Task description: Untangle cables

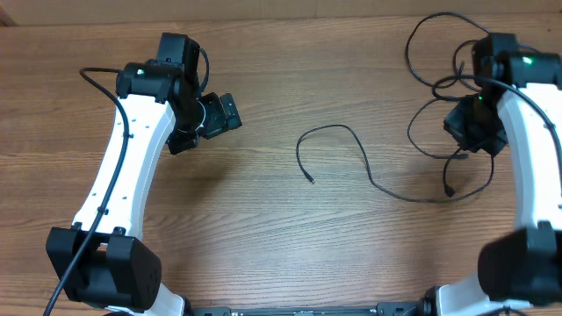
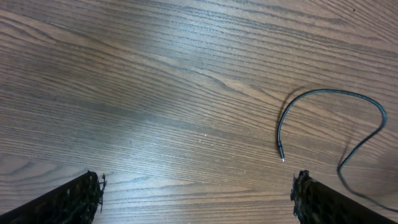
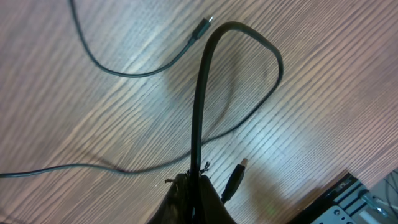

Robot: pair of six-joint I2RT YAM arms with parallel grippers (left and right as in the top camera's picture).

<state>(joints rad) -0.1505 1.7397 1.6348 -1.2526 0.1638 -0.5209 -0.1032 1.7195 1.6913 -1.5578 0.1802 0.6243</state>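
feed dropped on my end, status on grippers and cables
Left gripper open, empty, over bare table. Right gripper shut on cable, lifted in a loop. Loose end lies mid-table; loops bunched by right arm. Nothing in the way.

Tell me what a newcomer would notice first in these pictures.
A thin black cable snakes across the middle of the brown wooden table, its loose end lying free. At the right side the right gripper is shut on a loop of black cable amid more loops, while the left gripper hangs open over bare wood.
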